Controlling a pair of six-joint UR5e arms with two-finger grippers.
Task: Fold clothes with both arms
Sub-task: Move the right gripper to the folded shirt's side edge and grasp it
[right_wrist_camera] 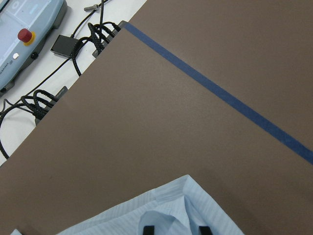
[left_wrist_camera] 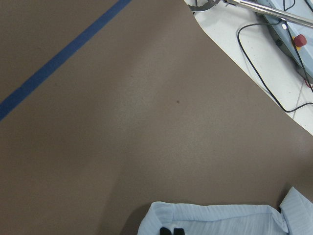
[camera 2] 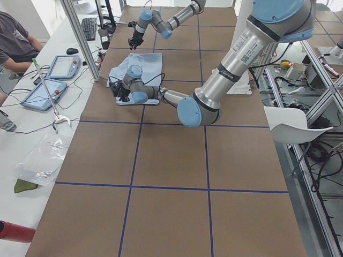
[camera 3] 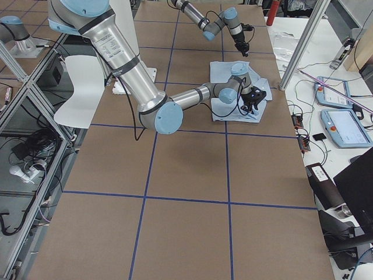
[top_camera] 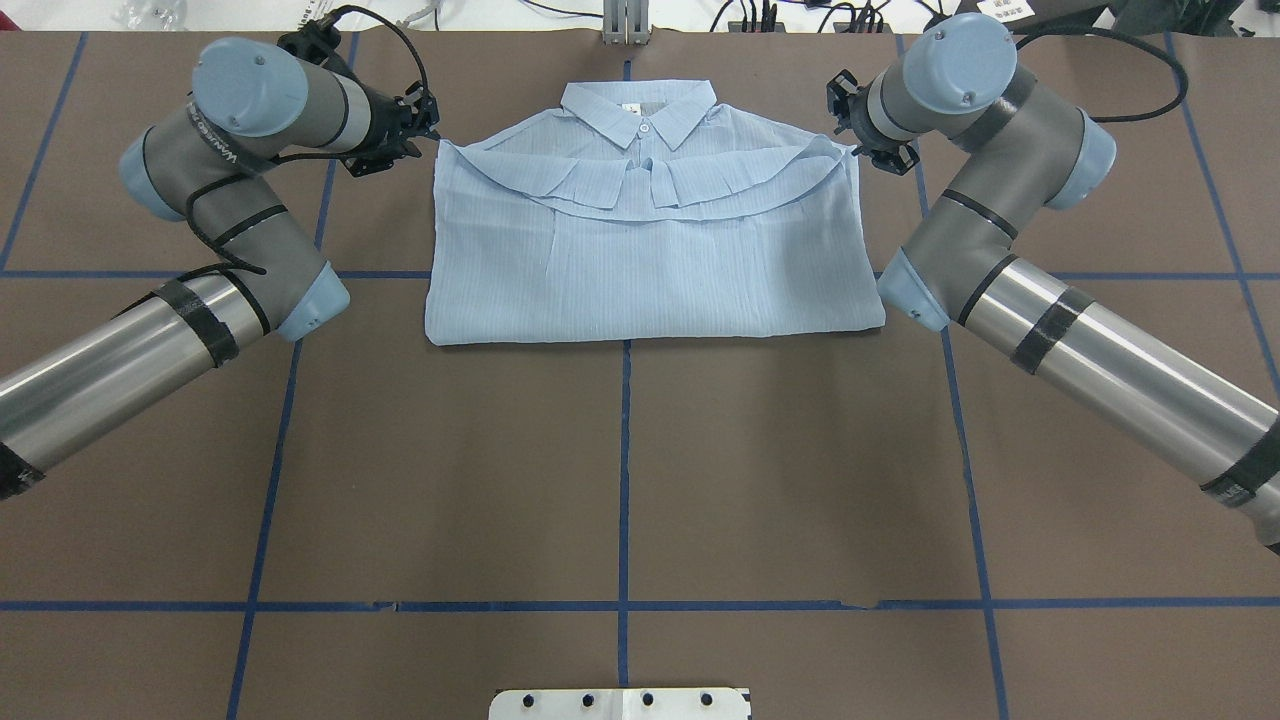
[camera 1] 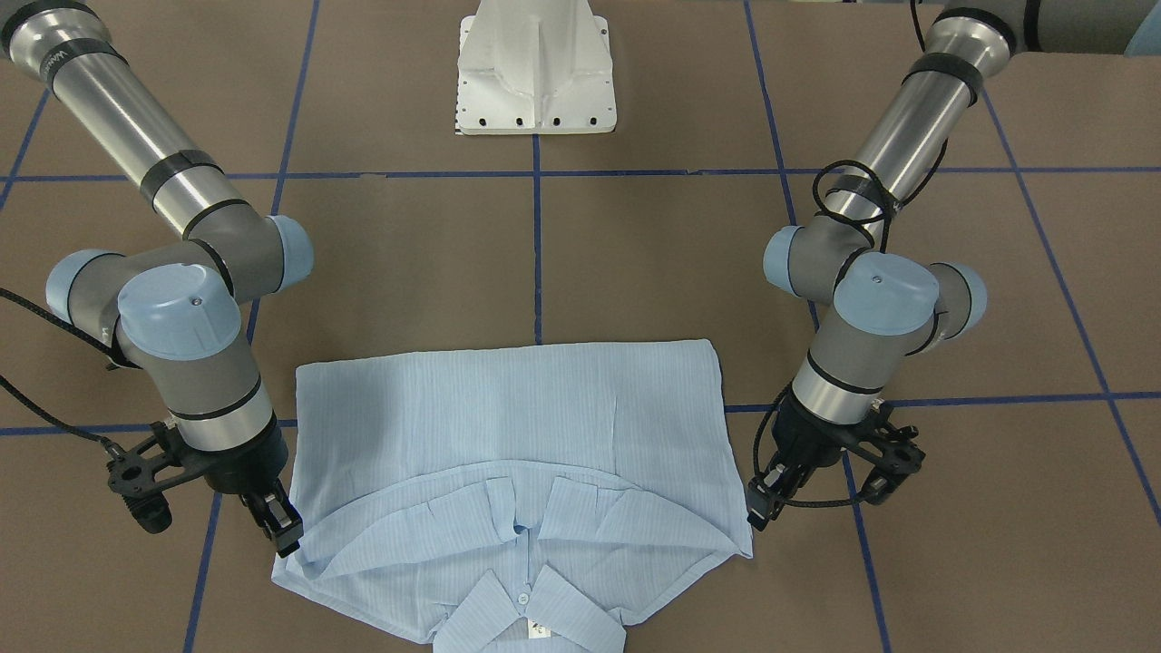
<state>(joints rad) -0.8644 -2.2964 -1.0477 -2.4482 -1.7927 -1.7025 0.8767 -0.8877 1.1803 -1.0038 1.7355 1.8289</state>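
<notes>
The pale-blue striped shirt [top_camera: 650,250] lies folded on the brown table, collar [top_camera: 640,105] at the far edge, with a folded layer lying across the chest. My left gripper [top_camera: 432,125] sits at the shirt's left shoulder corner. In the left wrist view its fingertips [left_wrist_camera: 165,230] are slightly apart on the cloth edge [left_wrist_camera: 215,220]. My right gripper [top_camera: 850,130] is at the opposite shoulder corner. Its fingertips [right_wrist_camera: 147,229] stand apart in the right wrist view, astride a raised fold of shirt [right_wrist_camera: 166,218]. In the front-facing view the left gripper [camera 1: 757,512] and right gripper [camera 1: 286,535] flank the shirt [camera 1: 508,426].
The white pedestal base [camera 1: 535,73] stands at the robot's side of the table. Blue tape lines [top_camera: 625,480] cross the brown surface. Past the far table edge are cables [right_wrist_camera: 44,98] and teach pendants [left_wrist_camera: 293,29]. A seated person [camera 2: 16,48] is beside that edge.
</notes>
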